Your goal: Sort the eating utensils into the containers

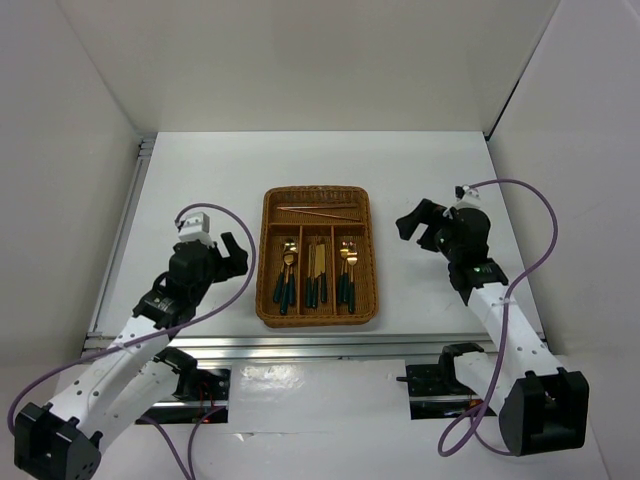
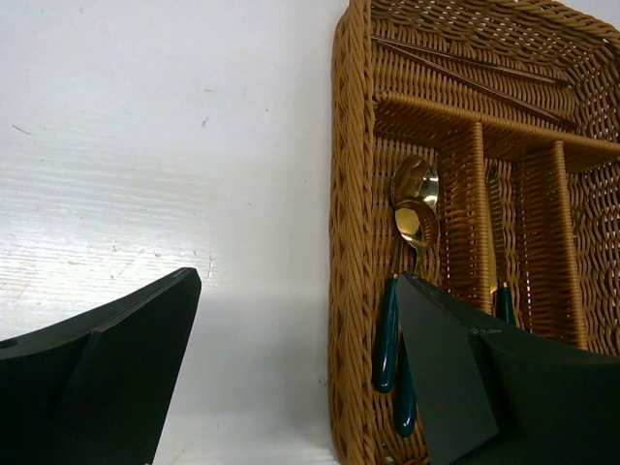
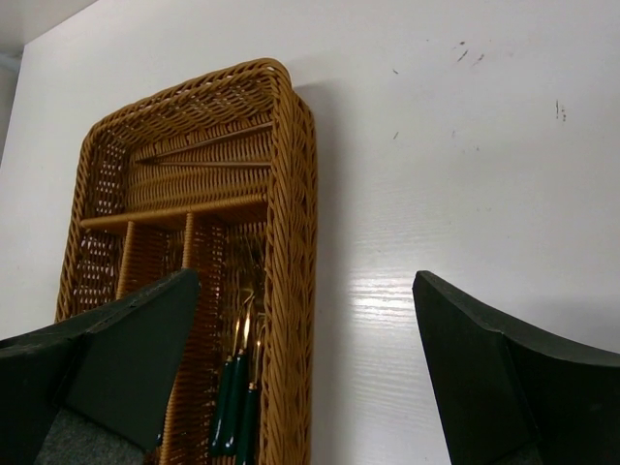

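Top external view: at the left, the left gripper (image 1: 232, 260) is seen spread wide with nothing held, near the left wall of the wicker tray (image 1: 264, 250). The tray is set mid-table (image 1: 200, 180). Spoons (image 1: 287, 272) are laid in its left slot, knives (image 1: 316, 272) in the middle, forks (image 1: 348, 270) in the right, chopsticks (image 1: 318, 209) in the crosswise far slot. At the right, the right gripper (image 1: 412, 228) is likewise held wide open and empty, near the tray's right side.

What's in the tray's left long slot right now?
At least two gold spoons with green handles, bowls toward the far end of the tray. In the left wrist view the left tool covers the slot's near corner, so that part is hidden.
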Tool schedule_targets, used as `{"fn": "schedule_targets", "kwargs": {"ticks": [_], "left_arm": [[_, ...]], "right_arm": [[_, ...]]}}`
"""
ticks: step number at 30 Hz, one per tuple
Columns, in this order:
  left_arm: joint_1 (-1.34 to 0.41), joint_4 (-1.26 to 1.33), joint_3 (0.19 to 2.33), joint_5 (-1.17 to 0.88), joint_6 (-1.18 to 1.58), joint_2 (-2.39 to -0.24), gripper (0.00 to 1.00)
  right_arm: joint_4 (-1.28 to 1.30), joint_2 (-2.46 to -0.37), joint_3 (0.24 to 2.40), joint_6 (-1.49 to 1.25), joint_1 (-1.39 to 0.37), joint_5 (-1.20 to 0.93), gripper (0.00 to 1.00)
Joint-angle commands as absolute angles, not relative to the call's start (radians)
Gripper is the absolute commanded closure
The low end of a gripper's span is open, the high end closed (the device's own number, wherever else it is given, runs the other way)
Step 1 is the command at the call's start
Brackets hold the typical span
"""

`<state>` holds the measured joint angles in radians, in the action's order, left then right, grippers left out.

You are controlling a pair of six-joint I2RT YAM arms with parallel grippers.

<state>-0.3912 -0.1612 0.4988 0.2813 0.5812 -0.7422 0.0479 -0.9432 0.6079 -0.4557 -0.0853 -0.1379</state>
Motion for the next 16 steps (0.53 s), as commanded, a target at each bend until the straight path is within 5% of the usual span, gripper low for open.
{"fn": "schedule_targets", "kwargs": {"ticks": [1,16], "left_arm": [[-0.387,-0.098,0.491,0.307,0.577,-0.724,0.03],[-0.387,-0.098,0.463,0.318,0.586,-0.692,0.03]], "right_arm": [[-0.043,-0.936,0.597,-0.459,-0.086,-0.146,0.0],[-0.052,-0.904,0.577,-0.459,-0.086,-0.179,0.0]]}}
